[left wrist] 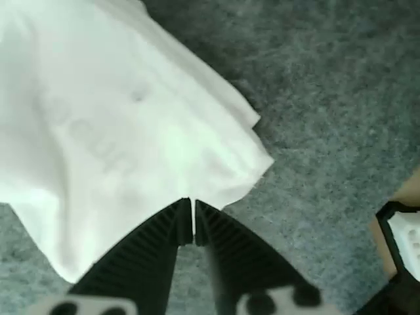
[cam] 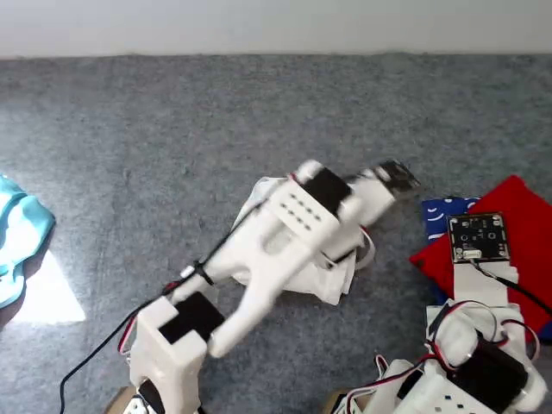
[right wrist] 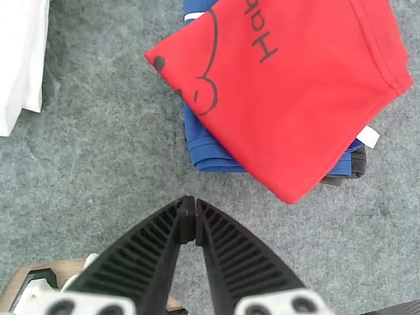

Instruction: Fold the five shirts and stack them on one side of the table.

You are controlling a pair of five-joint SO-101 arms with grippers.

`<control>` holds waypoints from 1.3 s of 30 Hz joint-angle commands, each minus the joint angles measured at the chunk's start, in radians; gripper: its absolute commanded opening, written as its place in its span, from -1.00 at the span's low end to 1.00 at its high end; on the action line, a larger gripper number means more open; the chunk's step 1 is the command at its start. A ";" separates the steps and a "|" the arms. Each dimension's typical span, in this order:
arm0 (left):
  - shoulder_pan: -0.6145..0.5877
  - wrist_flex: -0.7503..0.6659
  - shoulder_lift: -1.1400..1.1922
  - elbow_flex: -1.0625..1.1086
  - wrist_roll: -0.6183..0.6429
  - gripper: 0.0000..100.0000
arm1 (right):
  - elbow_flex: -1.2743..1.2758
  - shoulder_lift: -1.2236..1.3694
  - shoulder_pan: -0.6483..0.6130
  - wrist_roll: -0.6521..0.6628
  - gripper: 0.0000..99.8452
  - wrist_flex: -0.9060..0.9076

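- Grippers first: what do we log?
- Left gripper: jaws closed tip to tip, right at the hem of the white shirt. We cannot tell whether any cloth is pinched. Right gripper: jaws also pressed together, nothing in them, above bare grey table.
- Shirts?
- White shirt lies rumpled mid-table, partly under the left arm in the high view. We see a stack at the table's right side: red shirt on top, blue shirt under it, dark shirt peeking out at the bottom. Teal shirt is bunched at the far left edge, well apart from the rest.
- Any writing?
- Red shirt has black lettering and a black line drawing; we leave the print unread. White tag sticks out at its hem. White shirt shows faint grey print, too blurred for us to read.
- Right arm?
- Right arm sits at lower right in the high view, its wrist over the near edge of the stack.
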 commanded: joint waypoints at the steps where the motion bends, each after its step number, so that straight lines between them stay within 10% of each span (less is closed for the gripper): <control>1: -0.117 -0.044 -0.054 -0.005 -0.055 -0.97 | 0.000 -0.002 0.012 0.003 -0.98 0.036; 13: -0.436 -0.344 0.189 -0.012 -0.069 -0.97 | 0.000 -0.002 0.012 0.003 -0.98 0.035; 21: -0.585 -0.295 0.330 -0.191 -0.069 -0.97 | 0.000 -0.002 0.012 0.003 -0.98 0.036; 30: -0.470 0.028 0.334 -0.619 -0.064 -0.97 | 0.000 -0.002 0.012 0.003 -0.98 0.036; 39: -0.351 0.020 0.334 -0.476 -0.068 -0.96 | 0.000 -0.001 0.012 0.009 -0.98 0.036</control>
